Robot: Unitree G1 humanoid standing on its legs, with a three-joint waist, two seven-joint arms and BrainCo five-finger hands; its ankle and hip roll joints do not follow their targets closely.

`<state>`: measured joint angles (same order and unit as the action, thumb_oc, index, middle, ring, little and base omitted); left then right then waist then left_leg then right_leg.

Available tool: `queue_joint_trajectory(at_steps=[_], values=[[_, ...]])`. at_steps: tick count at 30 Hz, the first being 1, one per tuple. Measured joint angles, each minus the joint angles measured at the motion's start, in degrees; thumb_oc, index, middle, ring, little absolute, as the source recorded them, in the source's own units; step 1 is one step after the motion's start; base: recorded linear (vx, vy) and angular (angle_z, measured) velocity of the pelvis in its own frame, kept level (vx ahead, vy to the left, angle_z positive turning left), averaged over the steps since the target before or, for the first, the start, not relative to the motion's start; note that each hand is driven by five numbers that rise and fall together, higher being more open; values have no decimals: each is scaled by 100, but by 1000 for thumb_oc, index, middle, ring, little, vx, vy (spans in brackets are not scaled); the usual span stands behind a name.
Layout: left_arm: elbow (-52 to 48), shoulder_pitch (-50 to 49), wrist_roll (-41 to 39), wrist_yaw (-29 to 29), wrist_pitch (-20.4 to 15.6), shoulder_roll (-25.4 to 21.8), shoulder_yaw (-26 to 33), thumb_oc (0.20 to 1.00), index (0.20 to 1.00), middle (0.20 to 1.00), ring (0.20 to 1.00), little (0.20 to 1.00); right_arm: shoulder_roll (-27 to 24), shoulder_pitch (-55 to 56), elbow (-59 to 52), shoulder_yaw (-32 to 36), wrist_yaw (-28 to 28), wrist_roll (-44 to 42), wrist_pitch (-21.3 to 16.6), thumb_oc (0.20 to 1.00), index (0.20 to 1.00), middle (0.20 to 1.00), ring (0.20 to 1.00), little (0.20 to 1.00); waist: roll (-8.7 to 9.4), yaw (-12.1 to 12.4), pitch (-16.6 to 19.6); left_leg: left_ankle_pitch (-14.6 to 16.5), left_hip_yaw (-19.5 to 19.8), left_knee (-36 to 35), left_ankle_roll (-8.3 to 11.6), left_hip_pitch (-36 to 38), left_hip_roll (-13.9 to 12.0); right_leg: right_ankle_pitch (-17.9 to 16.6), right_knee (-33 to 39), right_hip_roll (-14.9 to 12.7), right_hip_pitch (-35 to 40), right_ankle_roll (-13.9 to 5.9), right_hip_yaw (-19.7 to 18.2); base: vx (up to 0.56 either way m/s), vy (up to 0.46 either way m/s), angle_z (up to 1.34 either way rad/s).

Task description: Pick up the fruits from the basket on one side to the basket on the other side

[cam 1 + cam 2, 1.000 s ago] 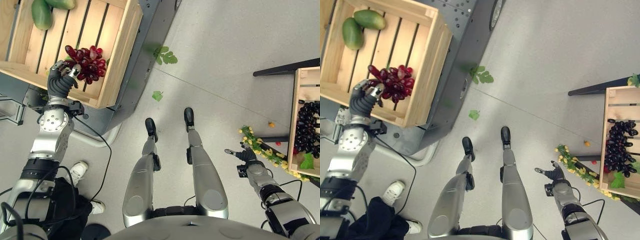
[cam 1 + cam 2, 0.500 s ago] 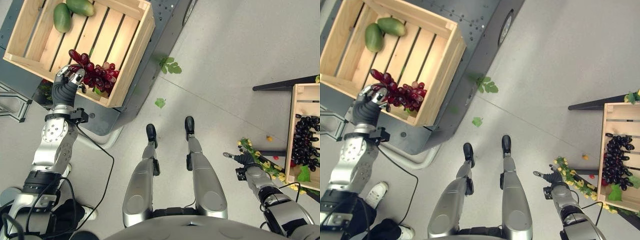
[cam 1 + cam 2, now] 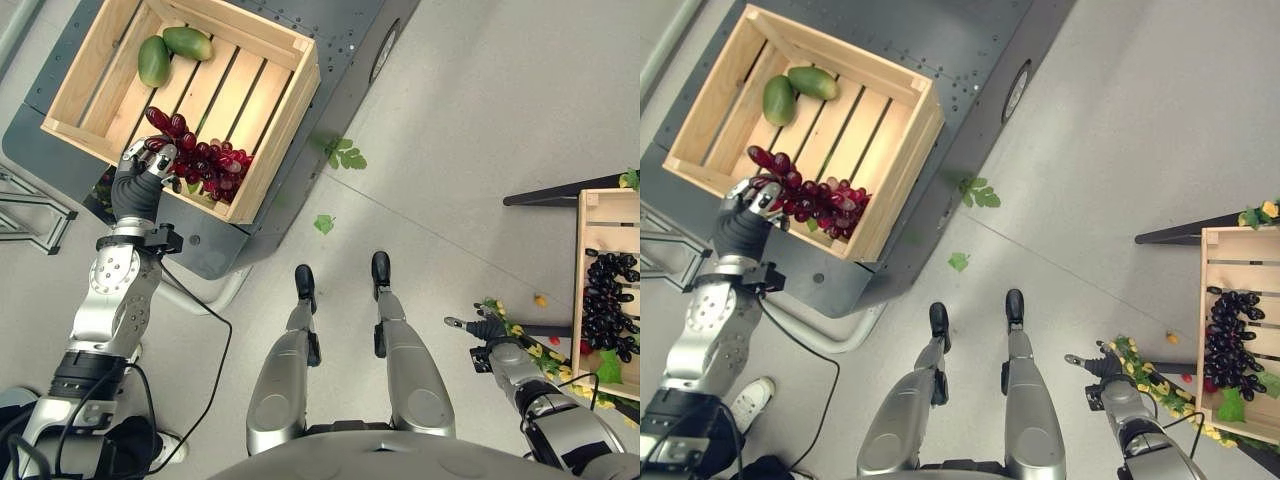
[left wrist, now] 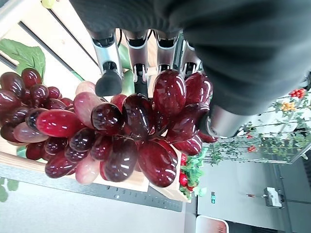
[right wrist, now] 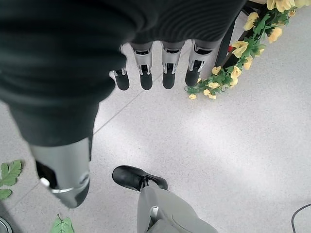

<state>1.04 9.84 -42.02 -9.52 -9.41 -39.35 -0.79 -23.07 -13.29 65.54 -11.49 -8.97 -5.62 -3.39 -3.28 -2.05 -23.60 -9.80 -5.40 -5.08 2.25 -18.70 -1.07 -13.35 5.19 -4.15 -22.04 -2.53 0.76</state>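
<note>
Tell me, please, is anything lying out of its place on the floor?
Yes. Loose green leaves lie on the bare floor beside the left crate, and a small orange fruit lies on the floor near the right crate, outside both crates.

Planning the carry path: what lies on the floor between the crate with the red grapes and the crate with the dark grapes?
In the left eye view, grey floor with two green leaves near the left crate; yellow flowers lie before the right crate.

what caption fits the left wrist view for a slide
Left hand curls its fingers round a bunch of red grapes above the wooden crate.
</note>
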Motion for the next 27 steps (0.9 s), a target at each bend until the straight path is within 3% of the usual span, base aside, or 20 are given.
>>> queue_joint_trajectory(at_steps=[7,12,17,27], values=[[-223,-50,-171,106,-34,-75,53,200,200,200,200,200,-100,-7,-1114,-378,94,277,-78,1000,1000,1000,1000,1000,-10,9,13,-5,20,1,14,10,-26,5,-1,22,20,7,19,2,-1,1],[-382,-23,-263,128,-116,-532,53,200,200,200,200,200,-359,-123,-2297,-530,100,323,-181,1000,1000,1000,1000,1000,-18,17,17,-14,89,2,43,42,-56,20,0,46,86,29,80,11,-13,6],[-603,13,-265,206,-166,-704,54,200,200,200,200,200,-736,-201,-3544,-726,206,344,-304,1000,1000,1000,1000,1000,-54,147,37,2,100,2,67,104,-85,39,-1,74,145,55,123,0,0,0],[-669,157,-266,285,-217,-919,-5,200,200,200,200,200,-1036,-900,-4767,-932,338,373,-384,1000,1000,1000,1000,1000,-71,166,47,-1,146,4,76,112,-108,59,-2,98,178,87,146,1,-1,0]])
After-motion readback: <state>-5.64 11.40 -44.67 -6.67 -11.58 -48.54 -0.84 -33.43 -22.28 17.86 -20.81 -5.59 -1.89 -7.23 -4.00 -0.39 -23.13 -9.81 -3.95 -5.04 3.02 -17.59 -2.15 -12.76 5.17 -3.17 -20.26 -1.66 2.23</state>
